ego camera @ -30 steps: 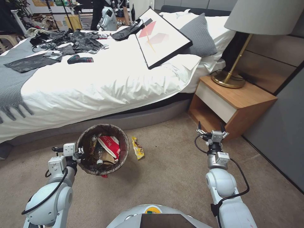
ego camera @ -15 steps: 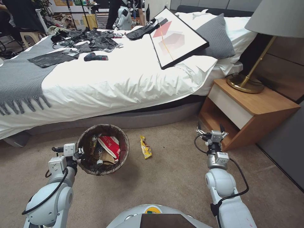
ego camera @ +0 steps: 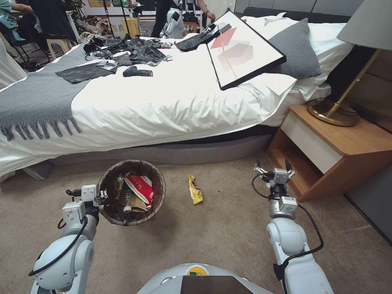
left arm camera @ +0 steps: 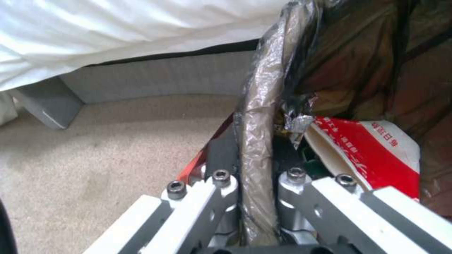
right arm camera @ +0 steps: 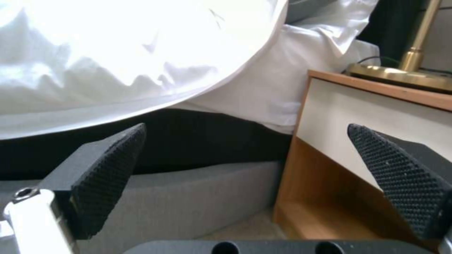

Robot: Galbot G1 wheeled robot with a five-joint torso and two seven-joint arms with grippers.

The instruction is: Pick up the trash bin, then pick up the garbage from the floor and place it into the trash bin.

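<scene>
White-grey arms with black cables, hex screws, black textured pads (right arm camera: 108, 169).

A bedroom — the bed (ego camera: 163, 102) with white sheets fills the middle. At its head end lie a grey pillow (ego camera: 296, 49) and a wooden nightstand (ego camera: 339, 151) bearing a brass lamp (ego camera: 347, 102); a grey fringed throw (ego camera: 36, 98) covers its foot end, and beige carpet (ego camera: 212, 228) lies alongside.

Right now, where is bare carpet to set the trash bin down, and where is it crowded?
Bare carpet lies between the trash bin, clamped at its rim by the left gripper, and the open right gripper, apart from one yellow wrapper. More lies near the robot. Toward the bed base and nightstand it is tighter. The bin itself is crowded with litter.
</scene>
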